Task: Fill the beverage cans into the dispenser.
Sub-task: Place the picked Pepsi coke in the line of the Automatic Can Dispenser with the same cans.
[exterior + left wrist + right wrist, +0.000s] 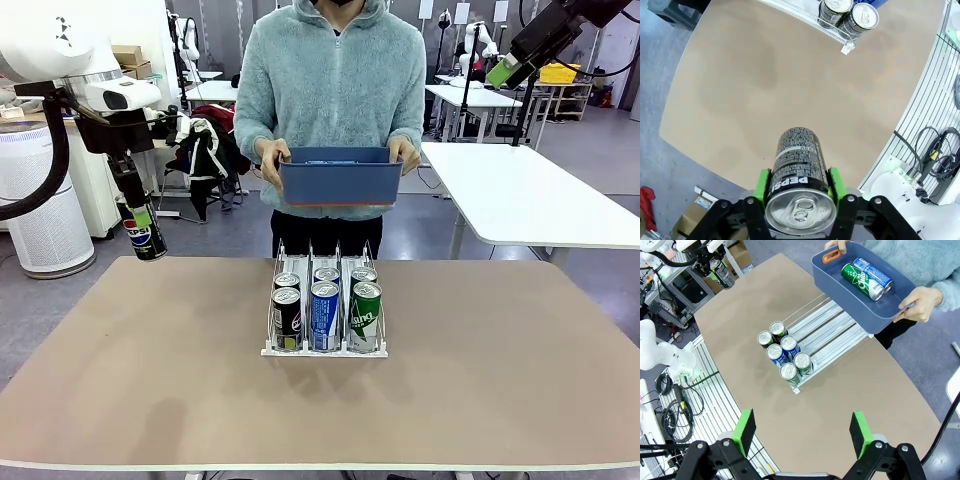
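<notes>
Six cans (789,344) in dispenser (832,332)

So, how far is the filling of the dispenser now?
Done: six cans stand in the dispenser, two per lane. In hand: the left tool holds a Pepsi can in the air. Left: that can, plus a green can and a blue can in the bin held by the person.

White left arm (100,90); black right gripper (802,420), green pads (746,427); fuzzy teal hoodie (330,90).

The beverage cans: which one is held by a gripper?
The black Pepsi can in the left gripper; the others stand in the dispenser or lie in the person's bin.
</notes>
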Robot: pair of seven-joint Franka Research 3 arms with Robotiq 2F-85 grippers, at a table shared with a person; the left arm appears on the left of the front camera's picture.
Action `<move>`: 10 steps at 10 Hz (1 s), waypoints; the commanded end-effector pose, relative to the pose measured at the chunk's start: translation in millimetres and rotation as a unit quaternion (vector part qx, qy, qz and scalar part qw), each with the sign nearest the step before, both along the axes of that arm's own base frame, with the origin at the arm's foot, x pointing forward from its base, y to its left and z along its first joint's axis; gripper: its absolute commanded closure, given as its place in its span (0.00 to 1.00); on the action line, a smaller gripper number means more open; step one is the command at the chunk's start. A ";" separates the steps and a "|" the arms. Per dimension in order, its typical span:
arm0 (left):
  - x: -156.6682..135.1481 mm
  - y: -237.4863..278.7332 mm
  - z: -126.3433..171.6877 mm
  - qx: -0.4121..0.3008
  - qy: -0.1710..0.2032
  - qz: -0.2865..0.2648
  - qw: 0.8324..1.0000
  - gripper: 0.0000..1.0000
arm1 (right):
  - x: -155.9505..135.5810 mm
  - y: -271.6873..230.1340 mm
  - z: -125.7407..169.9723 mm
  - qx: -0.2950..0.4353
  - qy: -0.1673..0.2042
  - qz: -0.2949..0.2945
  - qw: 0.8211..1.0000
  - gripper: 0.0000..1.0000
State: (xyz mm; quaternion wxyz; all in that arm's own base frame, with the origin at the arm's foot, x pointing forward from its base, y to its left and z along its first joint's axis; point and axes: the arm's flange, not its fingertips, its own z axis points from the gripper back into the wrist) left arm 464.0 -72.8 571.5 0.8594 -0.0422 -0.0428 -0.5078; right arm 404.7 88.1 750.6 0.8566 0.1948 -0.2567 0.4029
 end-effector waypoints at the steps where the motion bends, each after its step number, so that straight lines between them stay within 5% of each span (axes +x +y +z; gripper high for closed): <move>1: -0.6 0.8 0.1 0.003 0.000 -0.006 1.000 0.42 | 0.1 -0.3 -1.9 -0.001 0.002 0.000 1.000 0.00; 5: -4.3 -17.1 0.9 -0.022 0.016 0.029 0.999 0.42 | 0.1 -0.3 -1.9 -0.001 0.002 0.000 1.000 0.00; 10: -21.8 -99.8 -34.0 -0.084 0.008 0.082 0.993 0.42 | 0.1 -0.3 -1.9 -0.001 0.002 0.000 1.000 0.00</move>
